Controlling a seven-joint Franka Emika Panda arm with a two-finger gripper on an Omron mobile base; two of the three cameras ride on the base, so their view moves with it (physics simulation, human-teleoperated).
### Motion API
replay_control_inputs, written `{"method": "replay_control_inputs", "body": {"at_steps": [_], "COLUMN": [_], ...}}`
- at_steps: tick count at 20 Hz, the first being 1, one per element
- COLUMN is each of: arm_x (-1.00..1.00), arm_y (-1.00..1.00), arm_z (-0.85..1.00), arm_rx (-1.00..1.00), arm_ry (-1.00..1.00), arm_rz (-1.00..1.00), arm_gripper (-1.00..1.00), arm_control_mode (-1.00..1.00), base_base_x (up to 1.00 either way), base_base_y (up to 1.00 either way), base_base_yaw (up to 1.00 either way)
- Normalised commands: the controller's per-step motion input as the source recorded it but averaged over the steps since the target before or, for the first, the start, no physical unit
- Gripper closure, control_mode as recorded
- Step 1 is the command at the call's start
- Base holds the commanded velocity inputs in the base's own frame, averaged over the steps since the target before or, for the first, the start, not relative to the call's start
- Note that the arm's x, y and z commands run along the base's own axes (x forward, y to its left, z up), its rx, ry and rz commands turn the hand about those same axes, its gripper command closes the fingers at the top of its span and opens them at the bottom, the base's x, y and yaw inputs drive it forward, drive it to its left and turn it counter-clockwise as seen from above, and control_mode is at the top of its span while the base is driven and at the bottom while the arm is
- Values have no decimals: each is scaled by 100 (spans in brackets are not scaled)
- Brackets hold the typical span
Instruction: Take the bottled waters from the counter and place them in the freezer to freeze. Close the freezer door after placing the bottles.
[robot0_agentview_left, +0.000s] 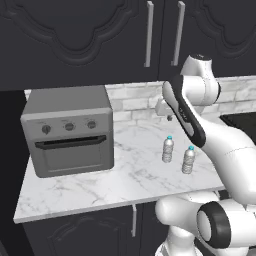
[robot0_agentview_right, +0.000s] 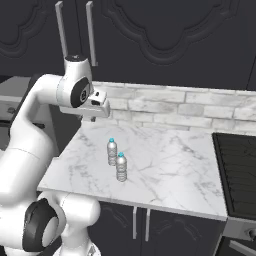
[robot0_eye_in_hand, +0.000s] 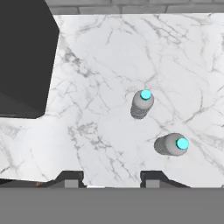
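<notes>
Two small clear ribbed plastic bottles with teal caps, one (robot0_agentview_left: 168, 149) set further back and the other (robot0_agentview_left: 188, 160) nearer the front edge, stand upright just beside each other on the white grey-veined marble worktop (robot0_agentview_left: 100, 185). A grey toaster oven with knobs (robot0_agentview_left: 68, 131) sits well apart from them. The gripper (robot0_agentview_right: 93, 118) hangs above the worktop, its jaws open and empty.

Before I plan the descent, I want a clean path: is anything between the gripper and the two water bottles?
Nothing visible is. The gripper hangs above bare marble counter; both bottles stand upright and apart below it. The toaster oven sits off to one side.
</notes>
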Motion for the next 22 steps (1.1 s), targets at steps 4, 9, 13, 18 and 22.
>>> {"method": "replay_control_inputs", "body": {"at_steps": [4, 9, 13, 18, 22], "arm_x": [-13, -53, -53, -24, 2], "arm_y": [-5, -1, -30, -51, -82], "arm_z": [-1, -16, -3, 0, -4], "arm_rx": [0, 4, 5, 7, 17], "arm_ry": [-1, -3, -1, -1, 0], "arm_rz": [0, -2, -1, 0, 0], "arm_gripper": [-100, -100, -100, -100, -100], "arm_control_mode": [-100, -100, -100, -100, -100], "base_base_x": [0, 0, 0, 0, 0], "base_base_y": [0, 0, 0, 0, 0], "base_base_yaw": [0, 0, 0, 0, 0]}}
